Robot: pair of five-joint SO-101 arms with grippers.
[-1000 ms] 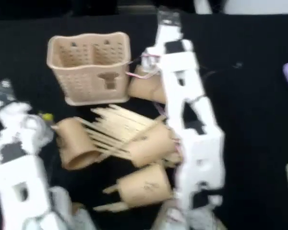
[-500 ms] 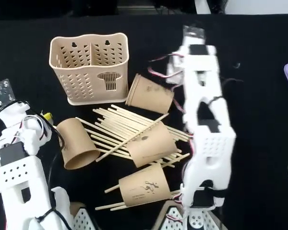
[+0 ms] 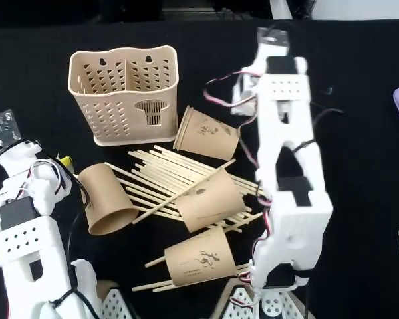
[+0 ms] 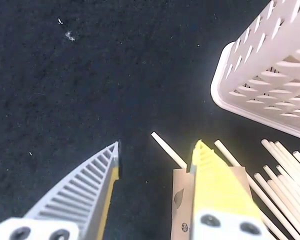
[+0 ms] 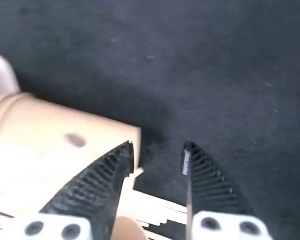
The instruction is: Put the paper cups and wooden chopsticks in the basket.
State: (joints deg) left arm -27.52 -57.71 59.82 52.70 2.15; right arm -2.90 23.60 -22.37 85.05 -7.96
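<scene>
Right tool (image 5: 157,150) is part open with nothing in it. It hangs just beside the cup by the basket (image 3: 207,133), with the gap between the jaws over bare bench (image 5: 215,60), not around the cup. Left tool (image 4: 157,145) is part open and empty too, down near the left cup (image 3: 105,199), with a stick tip poking between its jaws.

Nothing's in the basket (image 3: 123,93) yet. All the cups are lying on their sides, and the chopsticks (image 3: 173,176) are in a loose pile between them.

What worries me:
- These cups are round and on their sides. If I close off-centre, the one by the basket probably rolls away or gets squashed.
- One stick leans across the middle cup (image 3: 209,199). Pull that cup and I reckon the pile scatters.
- The left tool could pinch the stick along with the cup rim and flick it.
- The basket looks light, so a bump from the arm might shove it.
</scene>
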